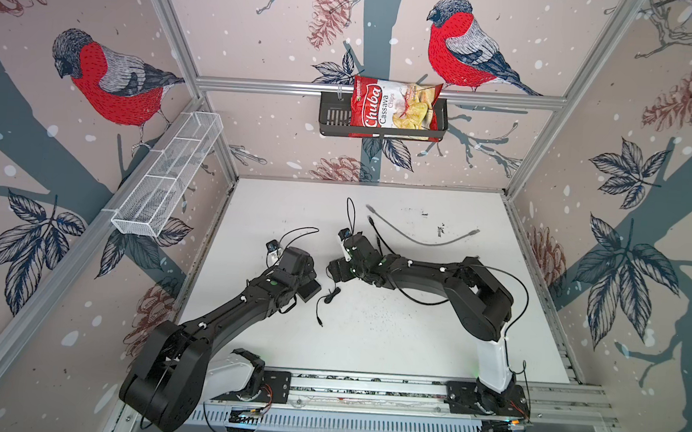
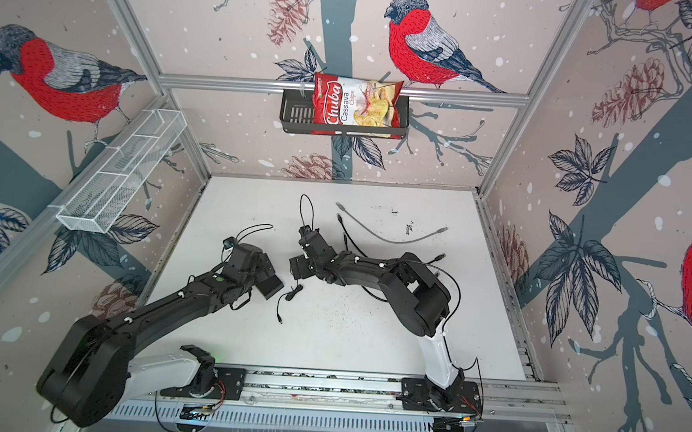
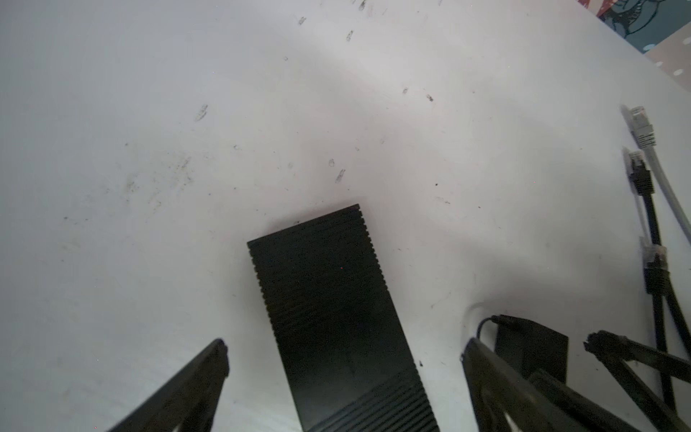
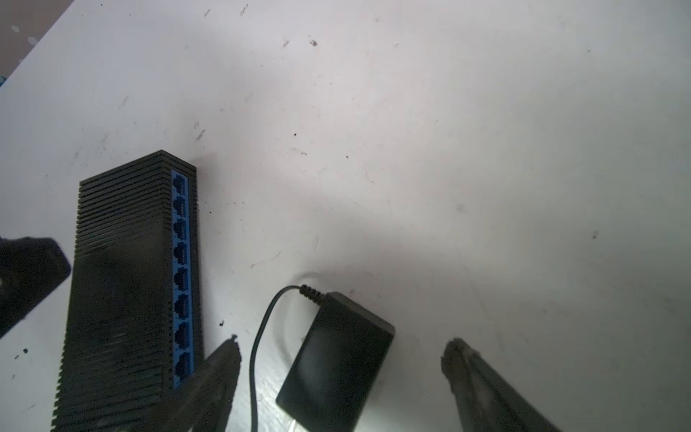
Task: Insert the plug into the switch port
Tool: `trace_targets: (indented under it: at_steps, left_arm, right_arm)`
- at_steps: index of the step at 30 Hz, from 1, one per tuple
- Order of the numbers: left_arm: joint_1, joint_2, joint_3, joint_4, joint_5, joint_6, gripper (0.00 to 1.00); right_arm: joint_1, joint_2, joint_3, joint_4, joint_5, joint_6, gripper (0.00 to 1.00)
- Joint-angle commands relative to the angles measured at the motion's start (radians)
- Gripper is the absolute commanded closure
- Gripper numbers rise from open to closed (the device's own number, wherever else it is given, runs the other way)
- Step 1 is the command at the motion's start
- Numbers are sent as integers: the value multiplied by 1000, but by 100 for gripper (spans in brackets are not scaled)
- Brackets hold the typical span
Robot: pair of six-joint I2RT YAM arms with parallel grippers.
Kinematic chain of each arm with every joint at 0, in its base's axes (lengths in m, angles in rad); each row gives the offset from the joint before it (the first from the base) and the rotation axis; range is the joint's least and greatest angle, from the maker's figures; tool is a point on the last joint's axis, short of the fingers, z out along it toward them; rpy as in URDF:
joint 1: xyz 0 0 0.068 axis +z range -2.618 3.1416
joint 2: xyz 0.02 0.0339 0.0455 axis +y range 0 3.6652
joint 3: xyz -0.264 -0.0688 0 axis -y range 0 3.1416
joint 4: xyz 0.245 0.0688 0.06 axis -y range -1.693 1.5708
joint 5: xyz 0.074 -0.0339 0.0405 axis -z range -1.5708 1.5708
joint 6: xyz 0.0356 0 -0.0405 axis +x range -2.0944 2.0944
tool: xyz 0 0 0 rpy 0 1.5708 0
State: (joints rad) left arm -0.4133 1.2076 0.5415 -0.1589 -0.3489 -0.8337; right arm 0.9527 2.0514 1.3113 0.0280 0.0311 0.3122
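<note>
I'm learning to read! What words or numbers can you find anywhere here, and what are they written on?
"Chuba": big white letters on the red chip bag in the black basket on the back wall.
"Cassava": on the same bag.
"Chips": on the same bag.
Too small to read: the green badge on the bag.
No writing shows on the black switch or the power adapter.

Chips bag (image 1: 393, 108) sits in blk basket (image 1: 334, 114); wht wire basket (image 1: 167, 179) well apart.
</note>
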Motion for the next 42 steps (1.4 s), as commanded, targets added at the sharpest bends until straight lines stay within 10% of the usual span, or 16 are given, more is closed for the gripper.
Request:
trace_targets:
  at_steps: [1,20,42]
  left_arm:
    - [5,25,-3,47,-31,-1,3]
    - [7,328,147,93,3,117,4]
    - [-27,464,199,363,307,423,7]
  right_arm:
    - [3,17,20,-15,12,-13,13]
    - [5,61,43,-46,76,-8,21]
    - [-63,-100,-197,-2,190,47,27]
